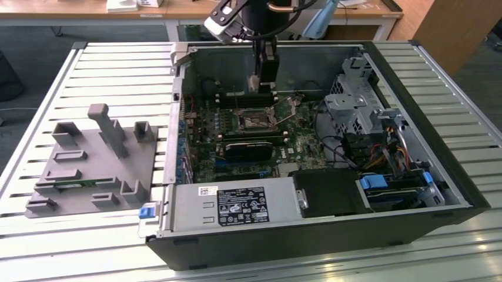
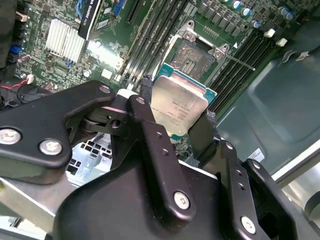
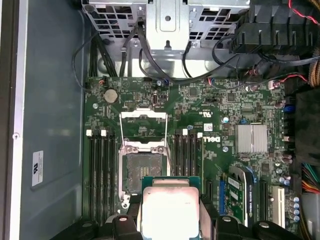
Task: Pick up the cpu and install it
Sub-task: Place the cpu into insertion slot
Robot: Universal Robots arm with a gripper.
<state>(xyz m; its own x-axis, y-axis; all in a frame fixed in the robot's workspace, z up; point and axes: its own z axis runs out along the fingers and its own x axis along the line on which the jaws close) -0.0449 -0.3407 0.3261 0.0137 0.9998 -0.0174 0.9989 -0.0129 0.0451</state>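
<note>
2 black fingers (image 2: 150,135) of the gripper (image 2: 177,107) pinch opposite edges of the cpu (image 2: 181,102), a flat square silver-lidded chip, held level, likely so it seats flat. In the exterior view the gripper hangs at 12 o'clock from the open square metal-framed socket (image 1: 255,119) on the green motherboard (image 1: 235,153), its retaining frame swung clear.

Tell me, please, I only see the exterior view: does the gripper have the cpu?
Observer: Yes. In the second wrist view the gripper is shut on the cpu, gripping two opposite edges.
Operator: Is the socket open?
Observer: Yes. In the first wrist view the socket is bare, its frame flipped up.
Operator: Is the cpu in it?
Observer: No. The gripper holds it, silver top toward the camera.
</note>
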